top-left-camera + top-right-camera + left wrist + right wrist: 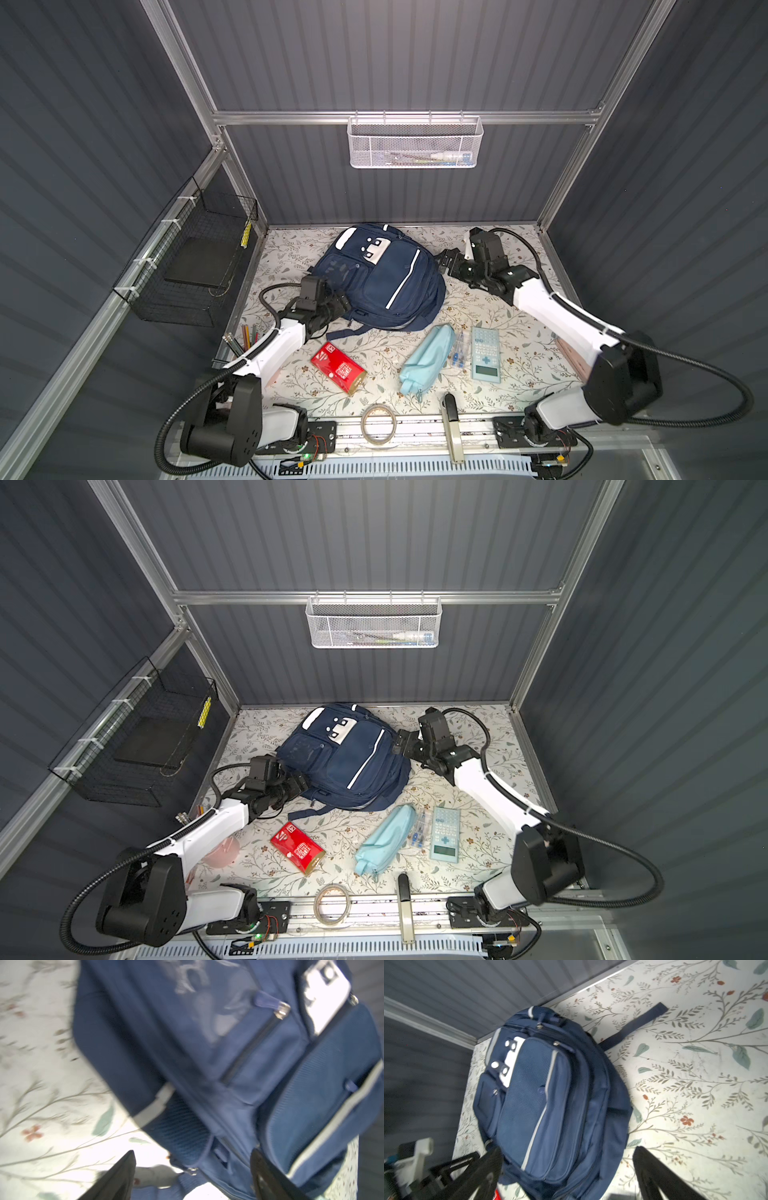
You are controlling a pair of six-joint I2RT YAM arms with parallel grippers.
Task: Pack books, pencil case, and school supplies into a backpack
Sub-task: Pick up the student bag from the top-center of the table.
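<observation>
Your left hand (340,306) spreads wide at a corner of the backpack (386,282). Your right hand (443,262), equally wide, sits just beside its opposite flank. It lies between them on the worktop (528,353).

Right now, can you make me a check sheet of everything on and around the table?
Surface: floral table, things spread over it.
Job's things: backpack lies front up at the back; pencil case, clear packet, calculator and red pack lie in front; no books seen.
Clutter: tape roll, cup of pencils.
Grippers: left gripper and right gripper open, holding nothing, either side of the backpack.
Cables: black hoses loop off both arms.
Surroundings: white mesh basket, black wire basket on the walls.
</observation>
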